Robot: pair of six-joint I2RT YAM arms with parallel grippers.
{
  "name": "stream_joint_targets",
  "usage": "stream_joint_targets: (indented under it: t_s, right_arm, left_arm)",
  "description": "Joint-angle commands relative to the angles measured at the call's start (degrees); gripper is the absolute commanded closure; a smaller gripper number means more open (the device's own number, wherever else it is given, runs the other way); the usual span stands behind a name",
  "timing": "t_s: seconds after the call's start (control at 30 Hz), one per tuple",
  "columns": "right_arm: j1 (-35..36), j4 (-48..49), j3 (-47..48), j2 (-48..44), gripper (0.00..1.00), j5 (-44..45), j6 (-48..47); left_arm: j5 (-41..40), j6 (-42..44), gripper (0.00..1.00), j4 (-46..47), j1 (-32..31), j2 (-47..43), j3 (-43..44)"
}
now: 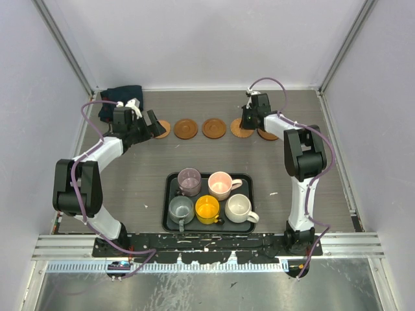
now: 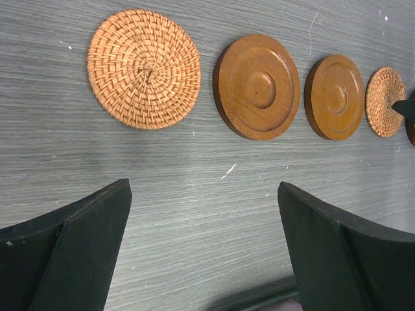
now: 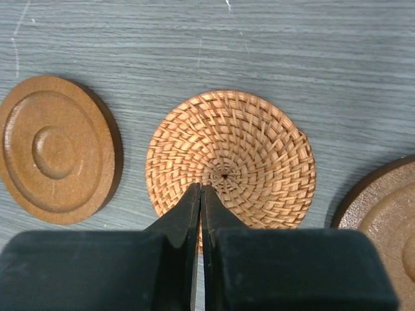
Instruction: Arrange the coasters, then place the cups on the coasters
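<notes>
Five coasters [image 1: 214, 128] lie in a row at 12 o'clock from the black tray [image 1: 167, 194]. Five cups [image 1: 207, 209] stand in the tray (none on a coaster yet). Left gripper [image 2: 202, 188], at the row's 9 o'clock end: jaws spread wide, empty. Right gripper [image 3: 200, 189], toward the 3 o'clock end: clenched over a woven coaster [image 3: 253, 149], grasping nothing.

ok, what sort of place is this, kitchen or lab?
Probably a lab robot cell, not a kitchen: plain white panel walls box in the grey wood-grain table, and two white-and-black arms bolt to a slotted aluminium rail at its near edge.
</notes>
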Motion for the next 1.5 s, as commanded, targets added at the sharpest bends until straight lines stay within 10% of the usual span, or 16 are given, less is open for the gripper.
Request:
stream_joint_targets:
  t_s: [0.0,0.8,1.47]
  right_arm:
    - [0.6,1.0,3.7,-6.2,0.91,-1.1,0.2]
    - [1.2,-0.7,-17.8,-36.5,0.54,-3.6,-0.2]
    - [22.2,-34.6,-25.8,-55.4,0.51,10.9,0.7]
  left_arm:
    - [-0.7,1.4,0.04,1.2,0.3,-2.1,1.5]
    - [0.9,2.9,0.01,0.0,-2.5,-18.0,-8.7]
    - [0.7,0.8,0.00,-12.1,-17.5,-41.4,-22.4]
